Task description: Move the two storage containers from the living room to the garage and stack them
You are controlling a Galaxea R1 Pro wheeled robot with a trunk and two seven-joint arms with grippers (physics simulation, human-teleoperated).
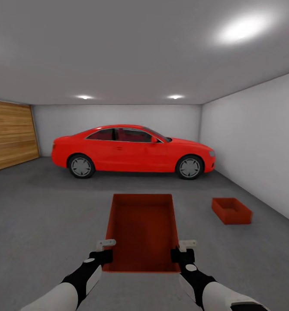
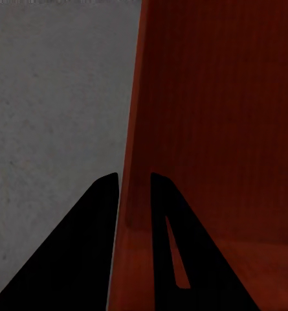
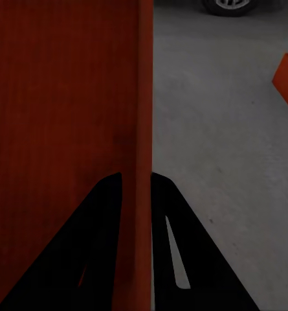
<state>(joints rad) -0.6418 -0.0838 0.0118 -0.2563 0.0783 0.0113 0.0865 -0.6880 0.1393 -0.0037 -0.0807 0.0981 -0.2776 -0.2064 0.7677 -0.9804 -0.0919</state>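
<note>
Both bins have made it into the garage. One bin (image 1: 231, 211) sits on the grey floor (image 1: 45, 207) near the car's (image 1: 133, 151) front wheel, by the right wall. The carried bin (image 1: 143, 231) hangs on the near side of the car, left gripper (image 1: 104, 250) and right gripper (image 1: 184, 249) each pinching a side wall. Left to do, I'd say: carry it across and stack it.

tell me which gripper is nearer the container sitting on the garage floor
Right. The right gripper, clamped on the carried container's right wall, is on the side of the floor container; the left gripper grips the opposite wall, farther away.
</note>
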